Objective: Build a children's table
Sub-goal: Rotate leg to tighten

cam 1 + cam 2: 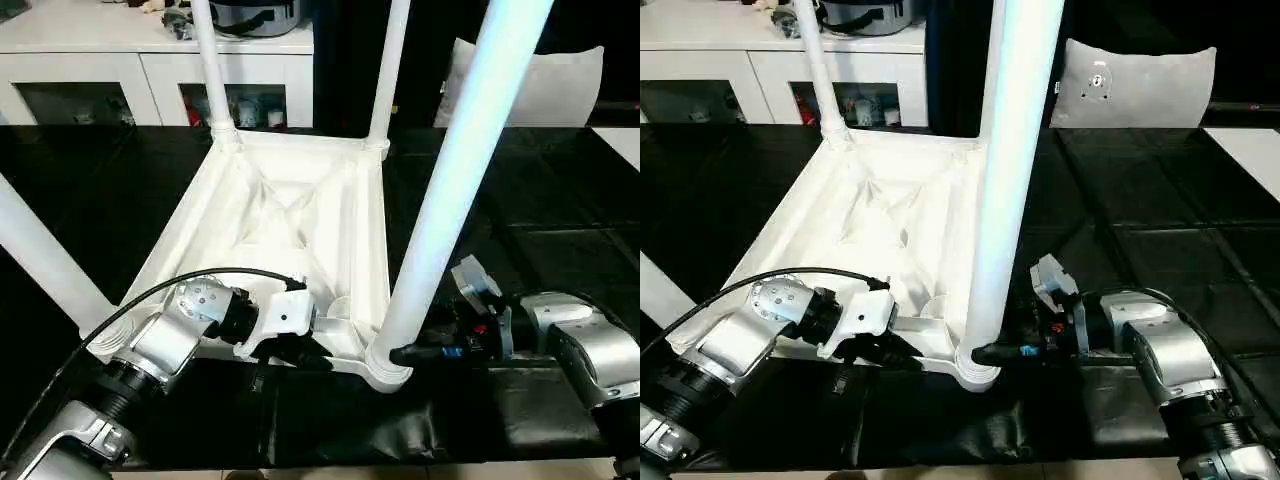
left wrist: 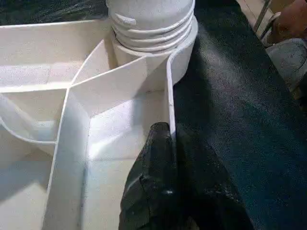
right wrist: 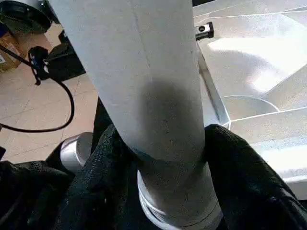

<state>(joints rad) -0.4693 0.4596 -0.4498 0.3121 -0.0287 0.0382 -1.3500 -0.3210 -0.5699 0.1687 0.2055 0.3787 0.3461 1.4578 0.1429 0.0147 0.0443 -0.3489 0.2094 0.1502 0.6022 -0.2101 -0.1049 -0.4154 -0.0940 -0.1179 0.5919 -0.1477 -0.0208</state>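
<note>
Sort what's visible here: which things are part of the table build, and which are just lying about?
Part of the job:
- upturned tabletop
- near leg in its corner socket
- two far legs
- left leg

Lying about:
- grey cushion
- white cabinet
- black cover

Black bench (image 1: 560, 250), glossy. White cabinet (image 1: 120, 60) with glass doors stood behind it. Grey cushion (image 1: 1135, 85) leaned upright at far edge. Pale tiled floor (image 3: 29, 103) carried a black cable (image 3: 62, 103).
</note>
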